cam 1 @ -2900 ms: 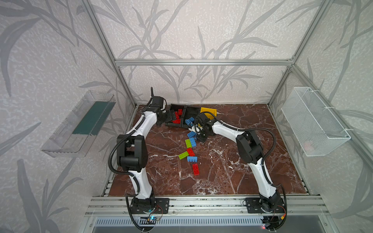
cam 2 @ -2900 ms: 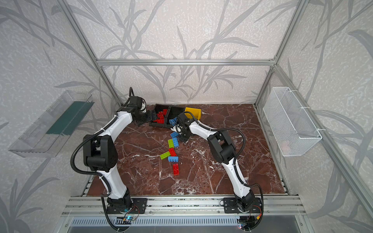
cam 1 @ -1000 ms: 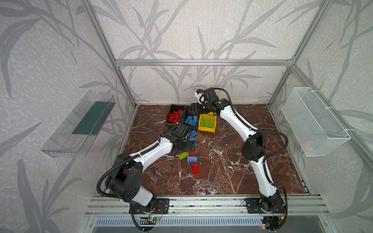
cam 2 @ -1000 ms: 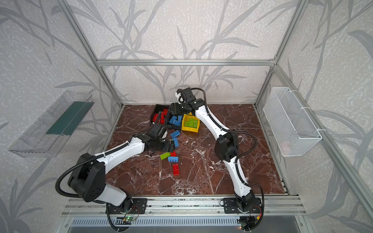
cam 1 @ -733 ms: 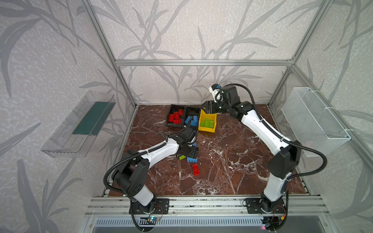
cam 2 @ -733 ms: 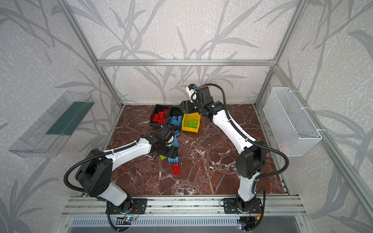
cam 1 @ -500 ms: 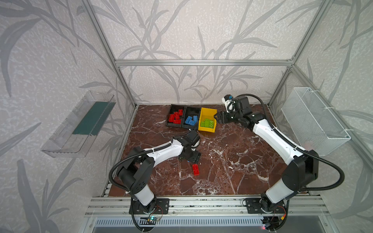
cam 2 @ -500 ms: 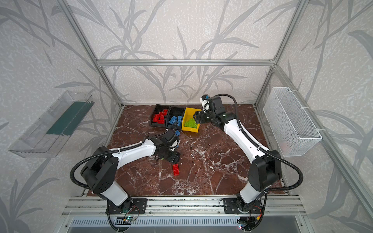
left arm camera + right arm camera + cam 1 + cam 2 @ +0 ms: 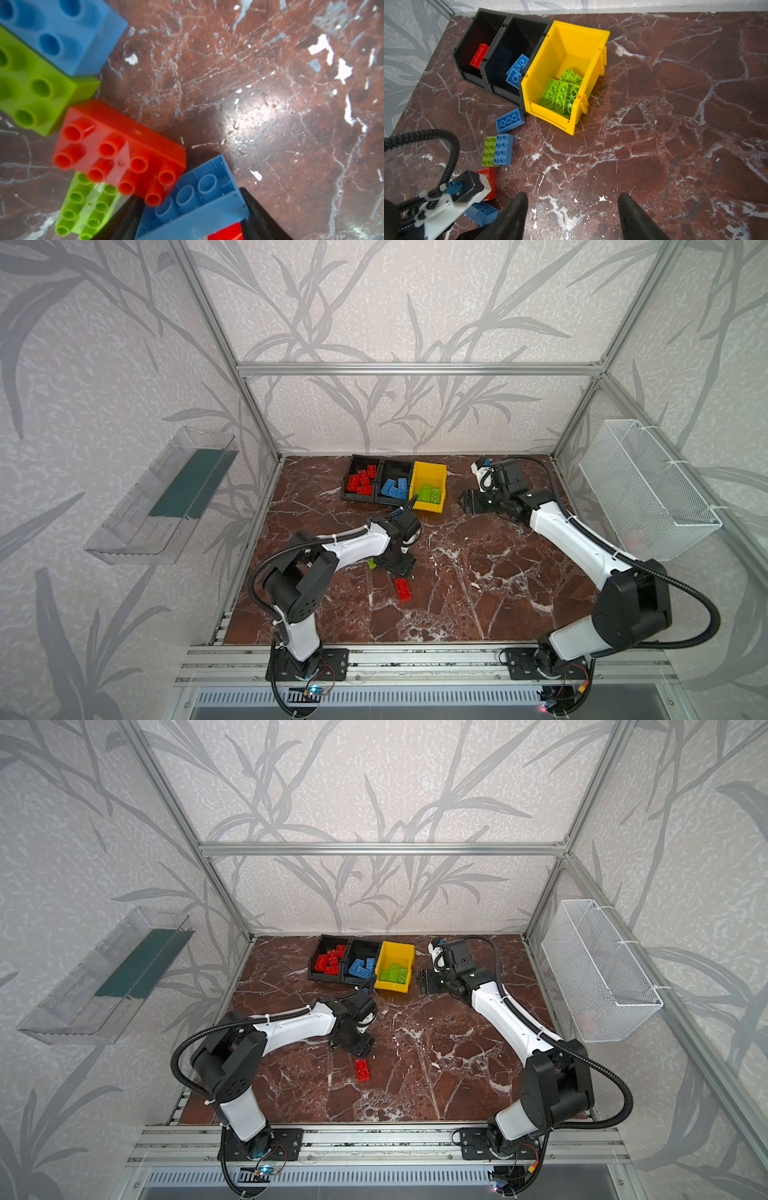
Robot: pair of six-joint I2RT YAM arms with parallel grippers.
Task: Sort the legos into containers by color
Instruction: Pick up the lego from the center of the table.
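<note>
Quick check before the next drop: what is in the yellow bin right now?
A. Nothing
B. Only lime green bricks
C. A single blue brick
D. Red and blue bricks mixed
B: the yellow bin holds only lime green bricks, as the right wrist view and both top views show.

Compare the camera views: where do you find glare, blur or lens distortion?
Left wrist view: the stud-up blue brick is soft, the upturned blue brick between the fingers of the left gripper crisper, glare whitens the marble tabletop. Right wrist view: the yellow bin is sharp, the right gripper blurred. Both top views: even light, frame posts splayed by the wide lens.
</note>
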